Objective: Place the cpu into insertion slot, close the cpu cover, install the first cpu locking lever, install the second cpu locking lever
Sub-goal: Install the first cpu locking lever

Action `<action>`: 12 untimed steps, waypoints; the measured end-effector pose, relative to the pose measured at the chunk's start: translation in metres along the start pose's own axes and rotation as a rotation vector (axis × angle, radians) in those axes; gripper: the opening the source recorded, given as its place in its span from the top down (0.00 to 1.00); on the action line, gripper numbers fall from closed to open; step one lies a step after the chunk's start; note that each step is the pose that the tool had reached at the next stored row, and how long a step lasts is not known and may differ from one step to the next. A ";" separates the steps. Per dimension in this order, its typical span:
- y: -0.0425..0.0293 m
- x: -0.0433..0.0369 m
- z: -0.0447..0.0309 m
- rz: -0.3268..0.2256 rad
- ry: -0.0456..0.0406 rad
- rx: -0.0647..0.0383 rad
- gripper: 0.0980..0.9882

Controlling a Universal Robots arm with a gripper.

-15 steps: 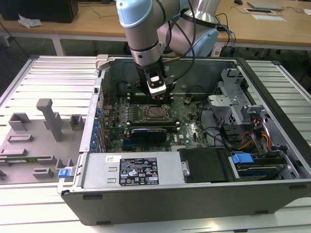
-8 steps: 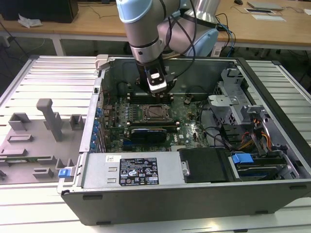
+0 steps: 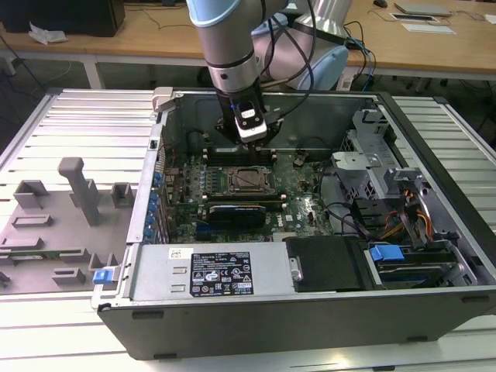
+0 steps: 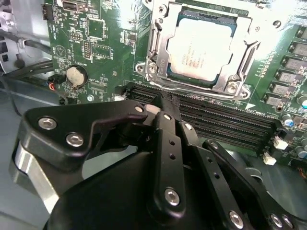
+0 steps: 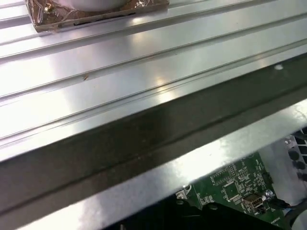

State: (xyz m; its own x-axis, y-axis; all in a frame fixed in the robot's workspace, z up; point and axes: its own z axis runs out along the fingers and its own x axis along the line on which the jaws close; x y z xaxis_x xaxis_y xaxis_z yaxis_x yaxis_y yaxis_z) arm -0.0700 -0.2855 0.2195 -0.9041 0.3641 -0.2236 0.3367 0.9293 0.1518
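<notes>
Step in hand, as judged: the seating and covering stages appeared complete, and the work stood at the locking levers.

The cpu lay flat in the insertion slot, silvery top upward. The cpu cover lay down around it, framing the chip on all sides. In the exterior view the socket sat at the centre of the frame, inside the open computer case. Whether either lever was already latched could not be told.

The gripper hung above the motherboard, just short of the socket and over the memory slots. In the exterior view it stood just above the picture's centre. Its fingers were drawn together with nothing between them. It touched nothing.

Requirement for lever work, as judged: a slender, closed tip brought beside the cover's edge, clear of the memory slots, with a steady press and no load on the chip.

Count: one cpu, one insertion slot, one cpu cover, one gripper, one coin battery. The levers could not be counted with confidence.
</notes>
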 end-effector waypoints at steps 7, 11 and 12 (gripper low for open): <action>0.0006 -0.0021 0.0012 0.005 0.0816 0.031 0.99; -0.0038 -0.0041 0.0016 0.010 0.1505 0.059 0.99; -0.0046 -0.0044 0.0016 0.010 0.1508 0.060 0.99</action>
State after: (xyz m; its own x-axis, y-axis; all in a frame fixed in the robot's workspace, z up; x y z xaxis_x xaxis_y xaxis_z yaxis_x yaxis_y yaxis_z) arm -0.0671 -0.2914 0.2182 -0.9285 0.3638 -0.0746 0.3567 0.9295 0.0941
